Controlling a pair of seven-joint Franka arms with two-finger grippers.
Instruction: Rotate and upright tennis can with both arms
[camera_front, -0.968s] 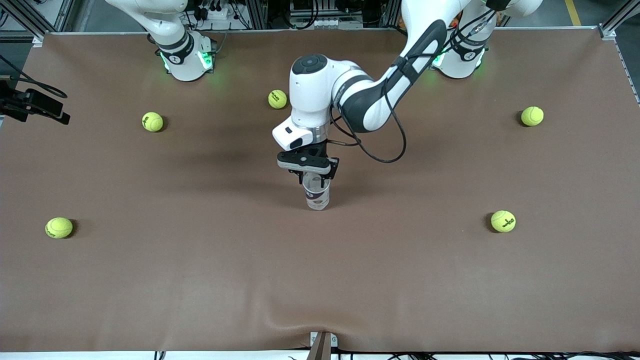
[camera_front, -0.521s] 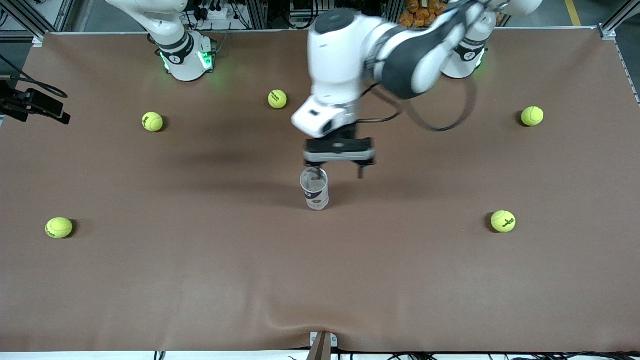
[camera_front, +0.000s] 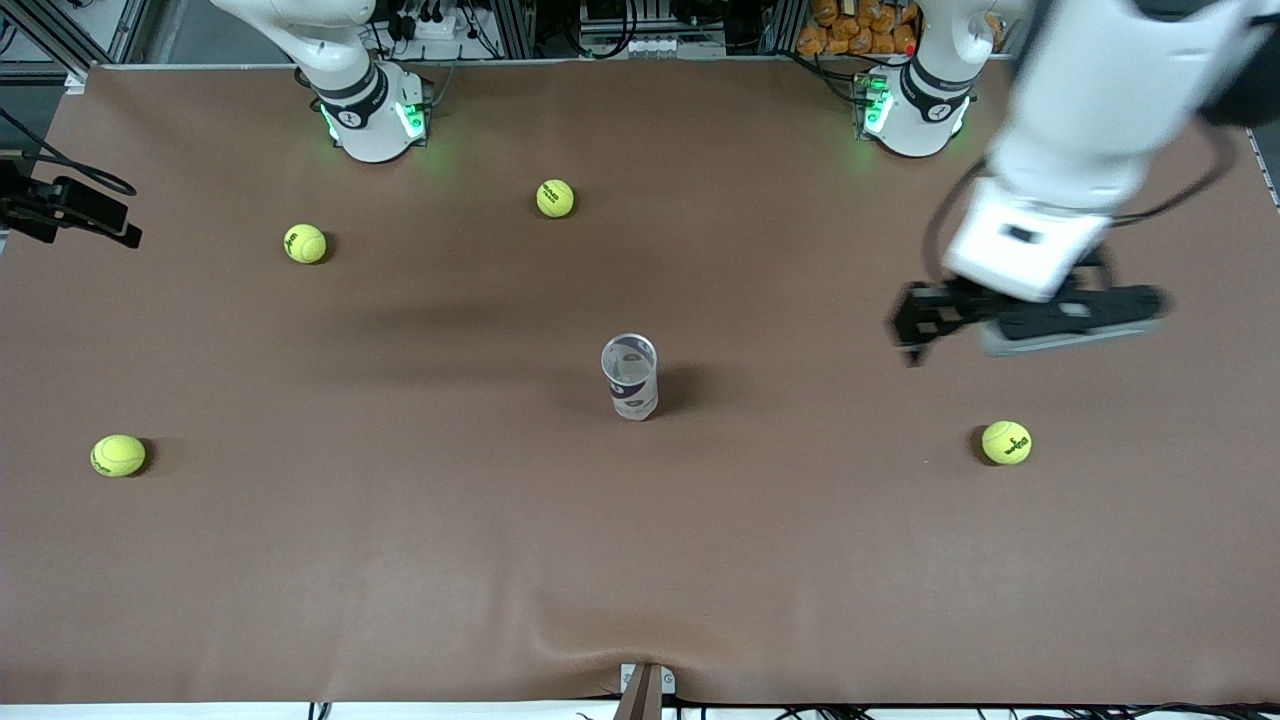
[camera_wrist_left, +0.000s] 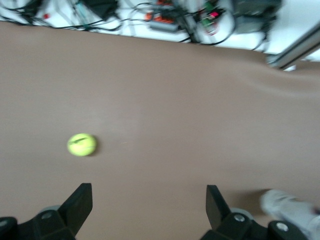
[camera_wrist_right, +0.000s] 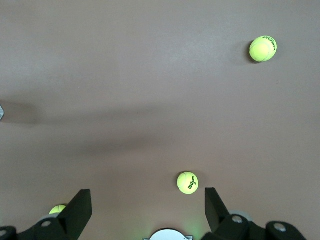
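The tennis can (camera_front: 630, 377) stands upright on the brown desk (camera_front: 400, 560) near its middle, open rim up, touched by nothing. The left pincer (camera_front: 1020, 318) hangs in the air over the desk toward the left arm's end, at about 3 o'clock from the can and well apart from it, its fingers (camera_wrist_left: 80, 202) spread wide and holding nothing. A tennis ball (camera_front: 1006, 442) lies at 6 o'clock below that pincer. The right pincer (camera_wrist_right: 147, 212) waits, high up and released, fingers apart.
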